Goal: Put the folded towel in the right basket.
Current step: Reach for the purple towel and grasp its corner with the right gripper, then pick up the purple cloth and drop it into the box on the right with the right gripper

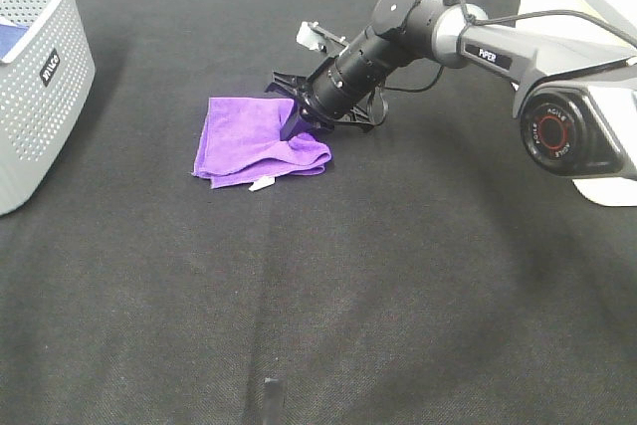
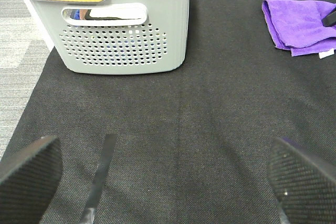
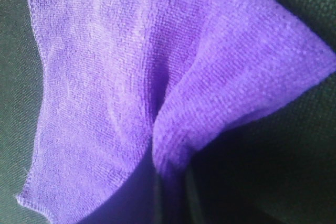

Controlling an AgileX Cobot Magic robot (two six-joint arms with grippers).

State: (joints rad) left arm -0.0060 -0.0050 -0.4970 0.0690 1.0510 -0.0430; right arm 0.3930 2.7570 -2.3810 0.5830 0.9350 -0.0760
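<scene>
The folded purple towel [image 1: 249,141] lies on the black table left of centre, with a white tag at its near edge. My right gripper [image 1: 296,126] reaches in from the right and is shut on the towel's right edge, which bunches up there. The right wrist view is filled with the pinched purple cloth [image 3: 131,77]; the fingers themselves are hidden. My left gripper [image 2: 165,179] is open and empty, raised near the table's front edge, far from the towel [image 2: 299,24]. A white basket shows on the right.
A grey perforated basket [image 1: 40,77] stands at the far left edge; in the left wrist view [image 2: 121,40] it has a yellow rim and blue cloth inside. The right arm's elbow joint sits at the right edge.
</scene>
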